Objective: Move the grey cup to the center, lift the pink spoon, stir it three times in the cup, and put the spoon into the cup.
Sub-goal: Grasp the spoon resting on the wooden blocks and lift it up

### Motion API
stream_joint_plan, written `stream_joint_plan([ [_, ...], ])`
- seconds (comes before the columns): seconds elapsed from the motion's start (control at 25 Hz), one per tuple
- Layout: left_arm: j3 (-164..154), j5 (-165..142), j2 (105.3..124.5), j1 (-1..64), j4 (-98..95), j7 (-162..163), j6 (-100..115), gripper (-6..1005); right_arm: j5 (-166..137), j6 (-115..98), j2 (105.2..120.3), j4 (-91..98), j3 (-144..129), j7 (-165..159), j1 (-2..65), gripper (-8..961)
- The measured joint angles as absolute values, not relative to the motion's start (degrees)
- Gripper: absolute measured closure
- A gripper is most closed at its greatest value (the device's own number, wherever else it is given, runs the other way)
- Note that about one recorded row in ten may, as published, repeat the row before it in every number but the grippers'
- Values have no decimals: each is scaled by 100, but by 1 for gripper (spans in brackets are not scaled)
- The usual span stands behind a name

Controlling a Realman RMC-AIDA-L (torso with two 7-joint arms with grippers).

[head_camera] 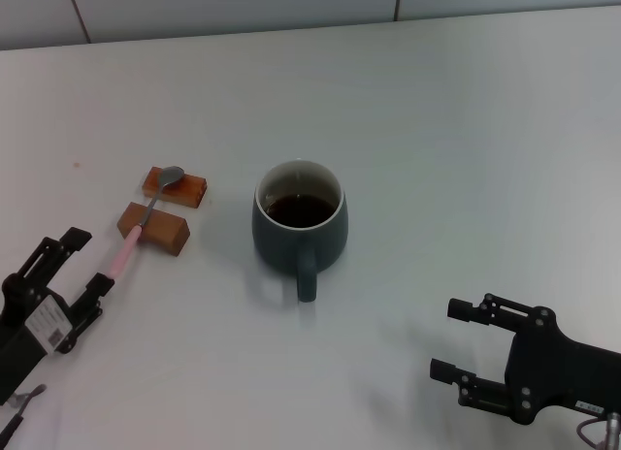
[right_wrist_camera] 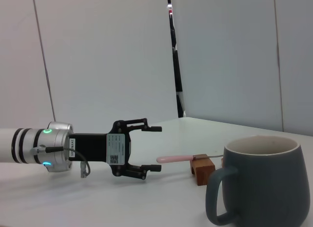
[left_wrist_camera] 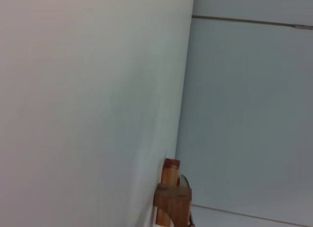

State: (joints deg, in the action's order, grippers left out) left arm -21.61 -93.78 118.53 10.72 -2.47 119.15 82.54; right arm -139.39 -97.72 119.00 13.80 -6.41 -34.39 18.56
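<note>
Spoon-lift pending: left gripper [head_camera: 85, 260] spread, lined up just off pink spoon [head_camera: 146, 219] handle propped on wooden blocks [head_camera: 155, 227]; grey cup [head_camera: 300, 220] central; right gripper [head_camera: 466, 341] spread, idle.

spoon [head_camera: 146, 213] across two blocks [head_camera: 153, 227], left of cup [head_camera: 300, 223]

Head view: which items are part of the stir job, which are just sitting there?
Job items:
- grey cup, dark liquid inside, handle toward the robot
- pink spoon, lying across the blocks
- left gripper, open, just short of the spoon handle
- right gripper, open, off to the cup's right

Just there:
- two wooden blocks propping the spoon
- white table
</note>
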Motion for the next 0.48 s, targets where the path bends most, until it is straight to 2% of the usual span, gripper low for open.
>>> stream_joint_plan([
  [0.48, -2143, -9366, 11874, 1295, 62, 11831, 8133, 195, -13939, -9746, 11900, 1357, -619, -3453, 1882, 238],
])
